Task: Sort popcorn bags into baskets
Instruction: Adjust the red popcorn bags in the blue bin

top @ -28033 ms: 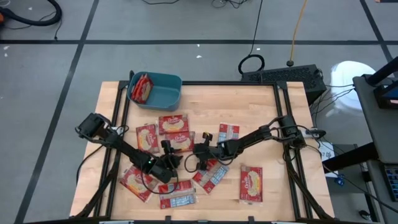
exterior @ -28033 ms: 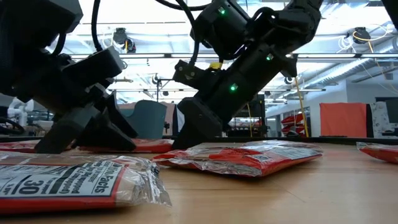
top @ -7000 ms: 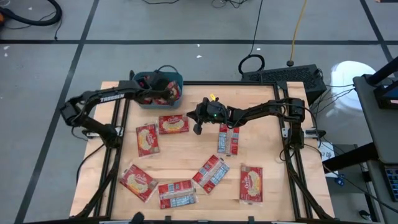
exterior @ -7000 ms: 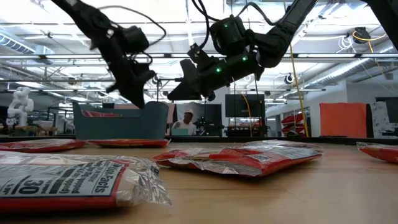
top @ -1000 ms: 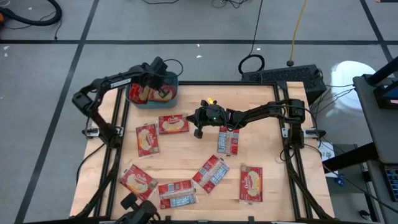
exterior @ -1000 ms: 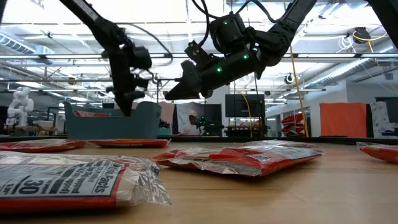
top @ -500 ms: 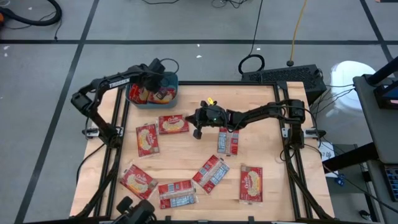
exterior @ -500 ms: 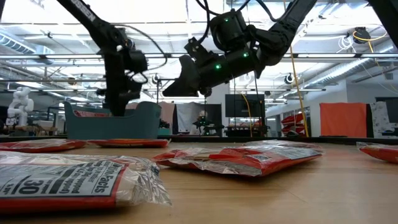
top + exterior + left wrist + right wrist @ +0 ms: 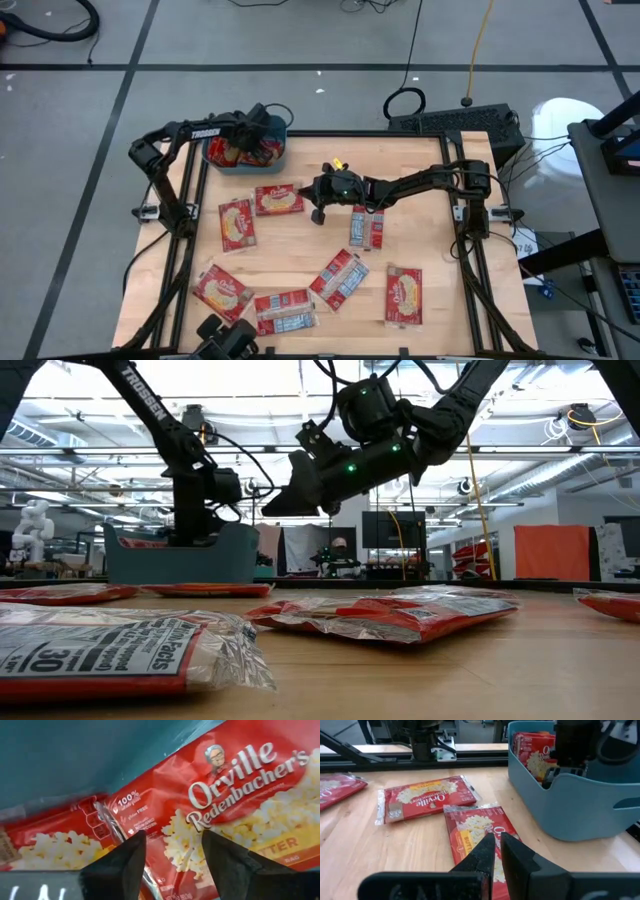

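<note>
Two dark fingers of the left gripper (image 9: 170,860) stood parted inside the teal basket (image 9: 276,152), holding nothing, just above the Orville Redenbacher's popcorn bags (image 9: 240,805) lying there. Mid-table, the right gripper (image 9: 496,851) hung pinched shut and empty above a bag (image 9: 278,199), with seven bags (image 9: 404,296) spread on the wooden table (image 9: 420,200).

Grey floor (image 9: 80,100) with dark tape lines, wooden table (image 9: 420,230), orange panel (image 9: 552,552), bright ceiling lights (image 9: 580,415)
</note>
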Tool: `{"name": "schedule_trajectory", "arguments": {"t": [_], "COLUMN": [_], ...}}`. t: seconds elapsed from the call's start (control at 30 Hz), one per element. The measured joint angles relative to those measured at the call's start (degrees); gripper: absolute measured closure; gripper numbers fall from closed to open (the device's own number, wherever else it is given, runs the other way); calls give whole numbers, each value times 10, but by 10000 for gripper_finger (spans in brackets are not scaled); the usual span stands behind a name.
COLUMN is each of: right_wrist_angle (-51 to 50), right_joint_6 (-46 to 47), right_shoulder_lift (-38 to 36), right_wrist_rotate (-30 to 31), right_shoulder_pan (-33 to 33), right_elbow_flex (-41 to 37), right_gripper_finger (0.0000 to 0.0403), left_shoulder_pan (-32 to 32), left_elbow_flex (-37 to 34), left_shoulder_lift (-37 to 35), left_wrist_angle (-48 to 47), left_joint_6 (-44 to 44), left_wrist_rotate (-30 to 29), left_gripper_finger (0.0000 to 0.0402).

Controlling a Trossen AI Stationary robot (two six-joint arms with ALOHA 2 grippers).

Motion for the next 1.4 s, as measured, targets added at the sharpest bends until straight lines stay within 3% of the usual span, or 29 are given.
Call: {"name": "schedule_trajectory", "arguments": {"t": [0.4, 0.63, 0.8, 1.1, 1.4], "right_wrist_angle": [-18, -30, -59, -64, -71], "right_joint_6": [-9, 2, 12, 11, 20], "right_shoulder_lift": [0, 0, 0, 0, 0], "right_wrist_rotate": [1, 0, 0, 1, 2], "right_shoulder_pan": [0, 0, 6, 20, 23], "right_elbow_flex": [0, 0, 0, 0, 0], "right_gripper_finger": [380, 380, 380, 380, 380], "left_shoulder_pan": [-30, -46, -67, -131, -175], "left_elbow_flex": [1, -4, -6, -7, -7], "left_shoulder_lift": [-64, -64, -66, -98, -195], "left_wrist_angle": [20, 14, -10, -16, 31], "left_joint_6": [45, 53, -27, -61, -45], "left_wrist_rotate": [-1, 12, -25, -35, -47], "left_gripper_finger": [253, 209, 169, 163, 163]}}
